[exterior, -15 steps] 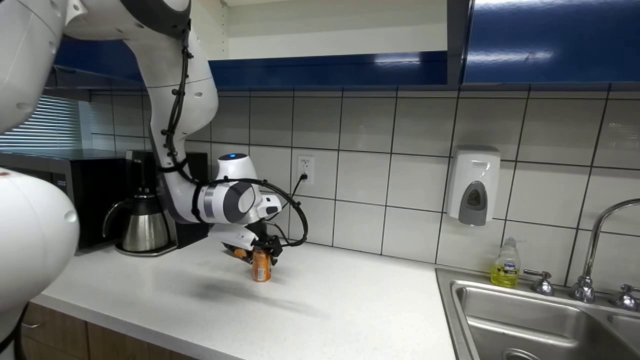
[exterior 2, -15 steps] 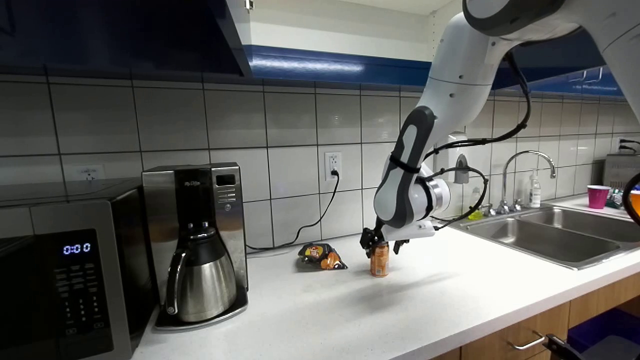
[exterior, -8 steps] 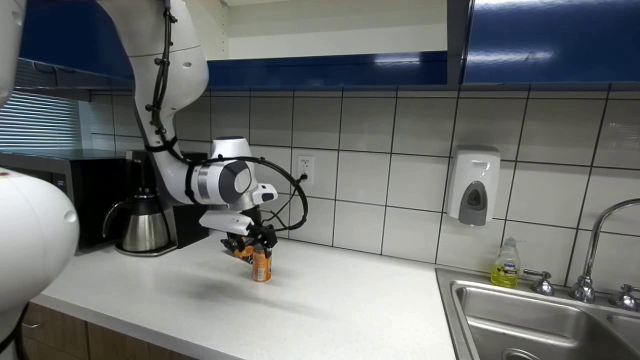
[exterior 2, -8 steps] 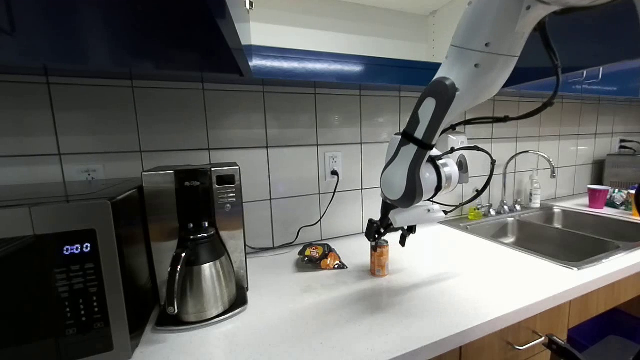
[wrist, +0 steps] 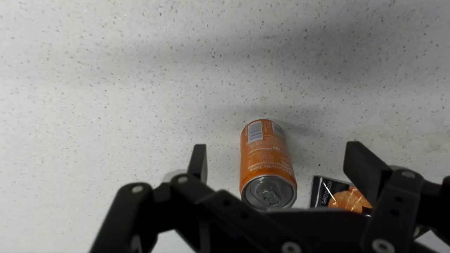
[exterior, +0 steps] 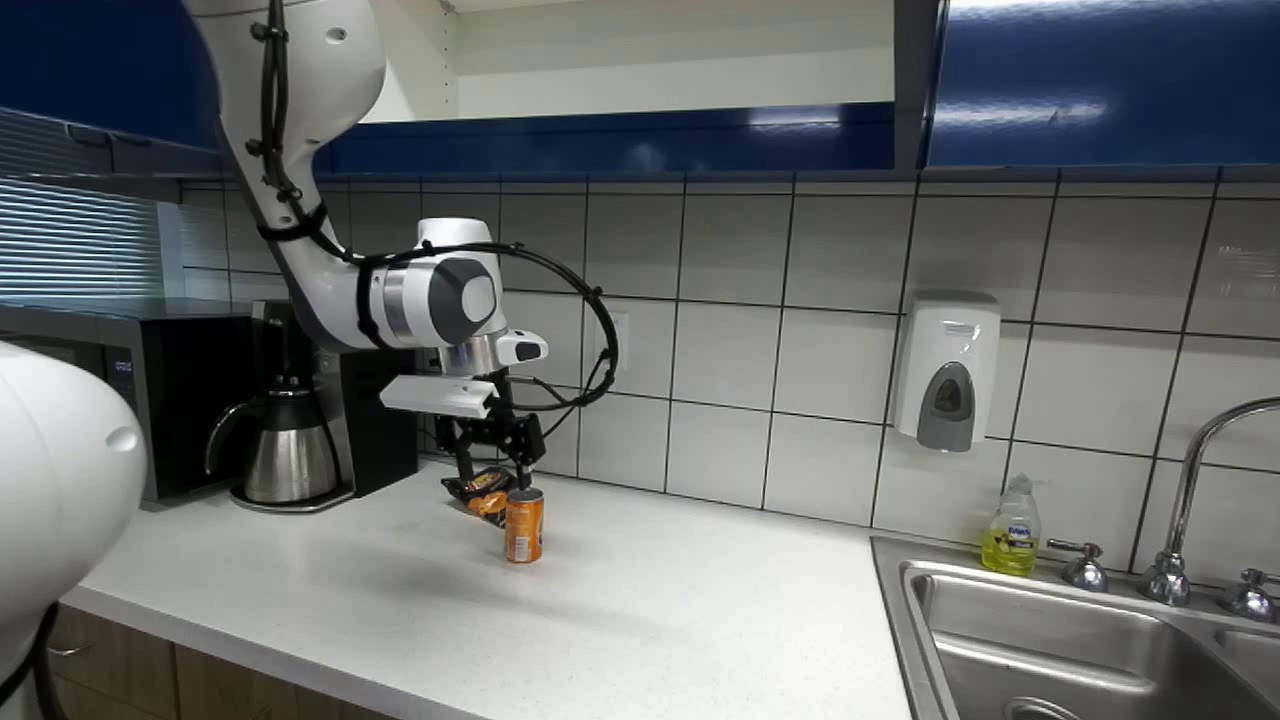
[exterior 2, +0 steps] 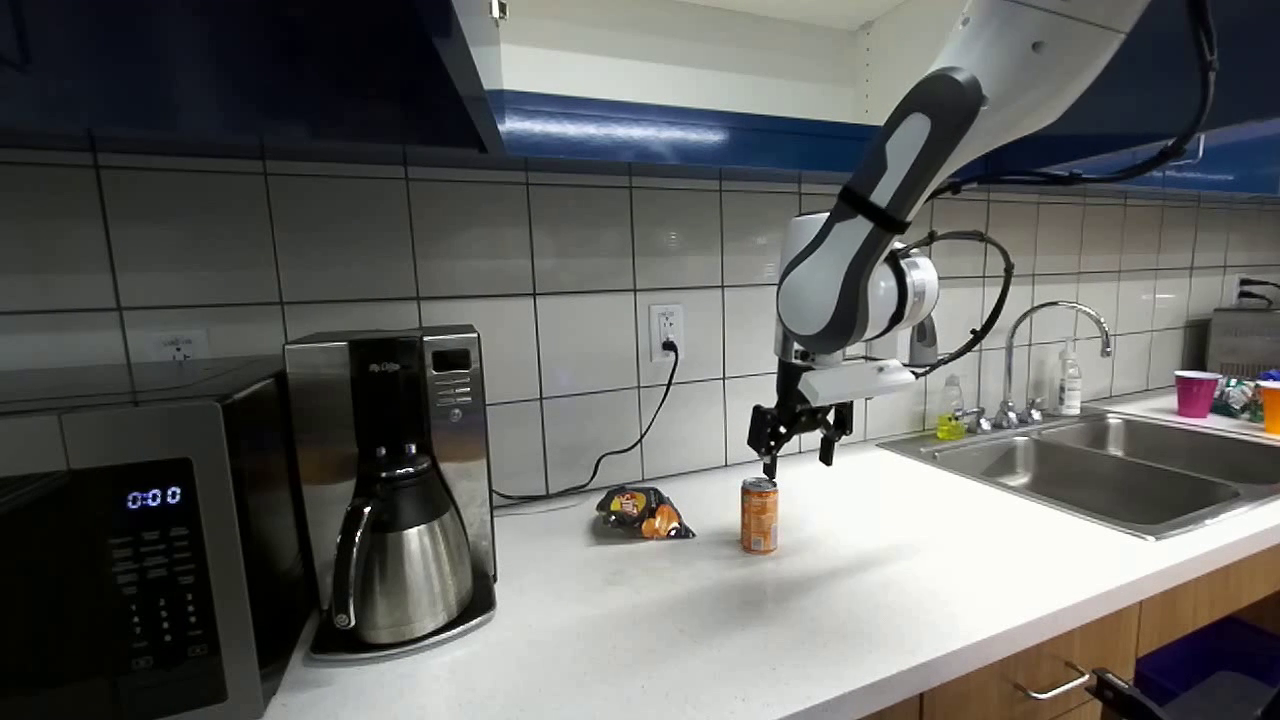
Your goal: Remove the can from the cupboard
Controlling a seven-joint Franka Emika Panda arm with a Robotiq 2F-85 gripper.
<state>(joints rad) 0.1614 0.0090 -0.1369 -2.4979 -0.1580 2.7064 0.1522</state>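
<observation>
The small orange can (exterior: 523, 530) stands upright on the white counter in both exterior views; it also shows there (exterior 2: 759, 522). In the wrist view the can (wrist: 266, 151) shows its silver top between the fingers, touching neither. My gripper (exterior: 495, 476) is open and empty, with its fingertips above the can's top. In an exterior view the gripper (exterior 2: 798, 464) sits above and slightly to the right of the can. The cupboard (exterior: 650, 142) hangs on the wall above, with its white interior open; it also shows in an exterior view (exterior 2: 620, 128). Its visible part holds nothing.
A dark chip packet (exterior 2: 643, 513) lies beside the can. A coffee maker (exterior 2: 455, 400) with a steel pot (exterior 2: 415, 570) and a microwave (exterior 2: 235, 560) stand to one side. A sink (exterior: 890, 600) with a soap bottle (exterior: 1012, 530) is on the opposite side.
My gripper has risen from around the can to above it, fingers apart. The can has stayed standing on the counter. The arm has lifted and drawn back.
</observation>
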